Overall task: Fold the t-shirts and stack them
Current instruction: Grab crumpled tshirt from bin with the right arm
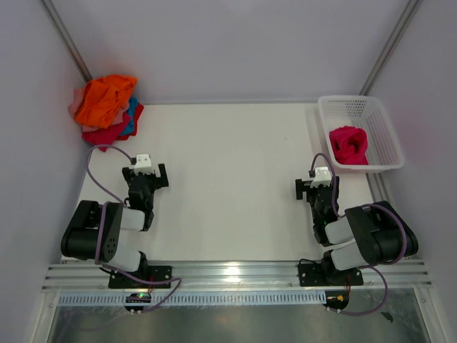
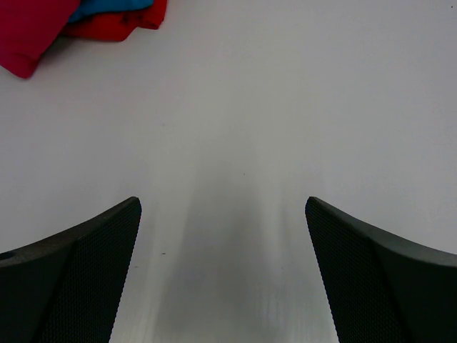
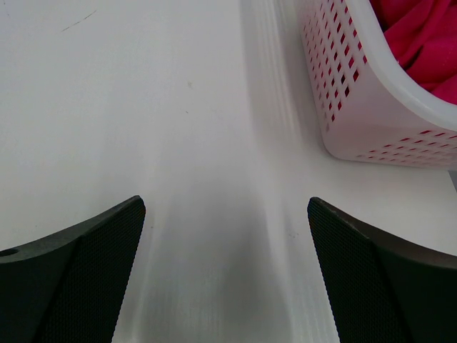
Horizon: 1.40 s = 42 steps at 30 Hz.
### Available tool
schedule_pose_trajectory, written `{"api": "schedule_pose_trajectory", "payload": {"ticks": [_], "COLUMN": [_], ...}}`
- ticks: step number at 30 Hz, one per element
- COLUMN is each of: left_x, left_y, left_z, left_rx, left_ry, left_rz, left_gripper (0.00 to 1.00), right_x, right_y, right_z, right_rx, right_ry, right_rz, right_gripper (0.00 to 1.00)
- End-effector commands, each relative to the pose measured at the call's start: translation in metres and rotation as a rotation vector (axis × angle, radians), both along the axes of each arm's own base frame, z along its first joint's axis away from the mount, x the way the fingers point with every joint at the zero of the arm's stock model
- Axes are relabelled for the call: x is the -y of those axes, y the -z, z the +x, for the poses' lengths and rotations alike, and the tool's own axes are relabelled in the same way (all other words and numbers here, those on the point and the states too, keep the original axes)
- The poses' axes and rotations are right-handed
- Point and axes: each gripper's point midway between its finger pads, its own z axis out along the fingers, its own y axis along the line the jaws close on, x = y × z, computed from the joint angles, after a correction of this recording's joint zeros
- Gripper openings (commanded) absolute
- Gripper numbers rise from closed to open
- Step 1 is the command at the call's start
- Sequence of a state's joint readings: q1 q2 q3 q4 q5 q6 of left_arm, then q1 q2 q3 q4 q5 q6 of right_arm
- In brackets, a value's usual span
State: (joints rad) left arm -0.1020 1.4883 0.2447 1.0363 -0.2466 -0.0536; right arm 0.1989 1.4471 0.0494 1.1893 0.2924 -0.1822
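Looking ahead-right of your right gripper [image 3: 226,204], jaws released, you see a crumpled crimson t-shirt [image 3: 421,36] in the mesh basket [image 3: 357,100]; left gripper [image 2: 222,204] likewise released, rumpled t-shirt pile [image 2: 36,28] ahead-left

Bare table [image 1: 228,171] stretches wide across the middle, free for passage. A shirt pile [image 1: 106,107] blocks the far-left corner, and a basket [image 1: 382,128] crowds the far-right edge, near the right gripper [image 1: 316,189]. Walls [image 1: 228,50] close three sides.

White table [image 1: 228,179], pale lilac walls [image 1: 228,43].
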Motion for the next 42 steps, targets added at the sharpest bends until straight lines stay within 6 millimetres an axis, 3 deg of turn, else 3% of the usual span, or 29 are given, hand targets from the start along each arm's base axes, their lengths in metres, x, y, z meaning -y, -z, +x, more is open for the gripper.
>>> {"api": "schedule_pose_trajectory", "payload": {"ticks": [1, 42], "left_x": [-0.0048, -0.0043], "left_y": [-0.0215, -0.0211], "left_z": [0.0117, 0.0117], "left_rx": [0.081, 0.079], "left_ry": [-0.032, -0.029], "left_rz": [-0.017, -0.019], "left_gripper": [0.99, 0.99], "right_x": [0.0006, 0.0005], "right_y": [-0.0788, -0.0778], "right_z": [-0.0019, -0.0002], "right_rx": [0.355, 0.348], "right_ry": [-0.001, -0.001], "right_rz": [0.075, 0.072], "right_gripper": [0.99, 0.99]}}
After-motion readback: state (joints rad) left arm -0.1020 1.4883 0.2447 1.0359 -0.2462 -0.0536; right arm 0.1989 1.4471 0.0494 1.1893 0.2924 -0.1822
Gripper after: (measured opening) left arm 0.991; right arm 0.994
